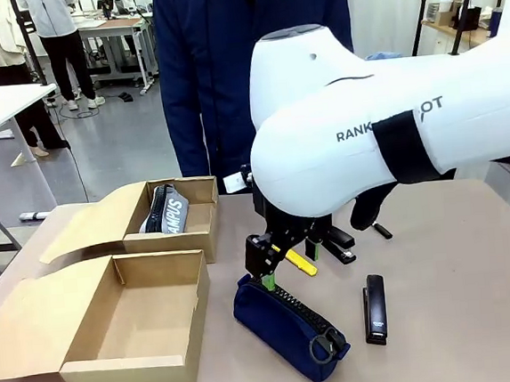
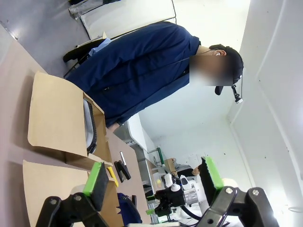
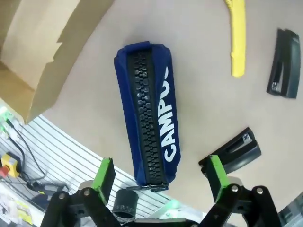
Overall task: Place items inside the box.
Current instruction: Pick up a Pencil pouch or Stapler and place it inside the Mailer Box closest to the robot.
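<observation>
The navy pouch [image 1: 285, 327] lettered "CAMPUS" lies on the table with its zip up, right of the box [image 1: 132, 371], which is open and empty with its flap laid out to the left. My right gripper [image 1: 267, 275] hangs open just above the pouch's far end. In the right wrist view the pouch [image 3: 149, 109] runs lengthwise up the picture from the open gripper [image 3: 160, 182]. The yellow knife [image 1: 301, 263] and one black stapler [image 1: 338, 244] lie just behind the gripper; another stapler [image 1: 374, 308] lies right of the pouch. My left gripper [image 2: 154, 177] is open on nothing, raised off the table.
A second open cardboard box [image 1: 202, 245] behind the first holds a grey pouch [image 1: 166, 212] with white lettering. A person in a navy jacket [image 1: 227, 77] stands at the far edge. The right arm's white body [image 1: 384, 135] hides the table's middle back.
</observation>
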Robot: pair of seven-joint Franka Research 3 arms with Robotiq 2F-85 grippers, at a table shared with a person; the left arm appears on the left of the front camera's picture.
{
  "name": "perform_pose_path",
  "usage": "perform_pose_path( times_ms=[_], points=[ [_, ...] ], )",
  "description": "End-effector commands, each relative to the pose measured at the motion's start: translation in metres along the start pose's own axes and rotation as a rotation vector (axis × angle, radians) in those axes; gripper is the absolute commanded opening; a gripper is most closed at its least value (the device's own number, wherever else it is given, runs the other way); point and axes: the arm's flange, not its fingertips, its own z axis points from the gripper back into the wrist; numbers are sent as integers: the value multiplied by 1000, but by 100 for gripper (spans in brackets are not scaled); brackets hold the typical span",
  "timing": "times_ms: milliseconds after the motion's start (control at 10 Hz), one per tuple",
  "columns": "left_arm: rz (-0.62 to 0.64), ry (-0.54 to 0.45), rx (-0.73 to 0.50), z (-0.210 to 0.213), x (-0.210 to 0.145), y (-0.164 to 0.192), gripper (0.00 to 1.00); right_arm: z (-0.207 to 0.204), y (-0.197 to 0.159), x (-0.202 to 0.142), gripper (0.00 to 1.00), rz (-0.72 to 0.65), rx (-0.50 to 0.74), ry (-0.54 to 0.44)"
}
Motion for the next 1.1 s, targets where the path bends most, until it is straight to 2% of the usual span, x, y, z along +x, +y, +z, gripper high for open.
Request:
perform_pose_path(
  times_ms=[0, 200, 600, 800, 900, 1000],
  points=[
    [-24, -16, -25, -1, 0, 0, 100, -5, -8, -7, 100, 73, 91, -3],
    [-24, -16, -25, -1, 0, 0, 100, -15, -5, -4, 100, 64, 81, 9],
    [-24, -16, -25, -1, 0, 0, 100, -97, 8, 26, 100, 33, 38, 145],
    [-24, -16, -25, -1, 0, 0, 100, -111, 11, 25, 100, 33, 58, 163],
    [-24, -16, -25, -1, 0, 0, 100, -107, 11, 21, 43, 22, 38, 127],
    [-24, -16, -25, -1, 0, 0, 100, -101, 10, 19, 42, 32, 54, 102]
  ],
)
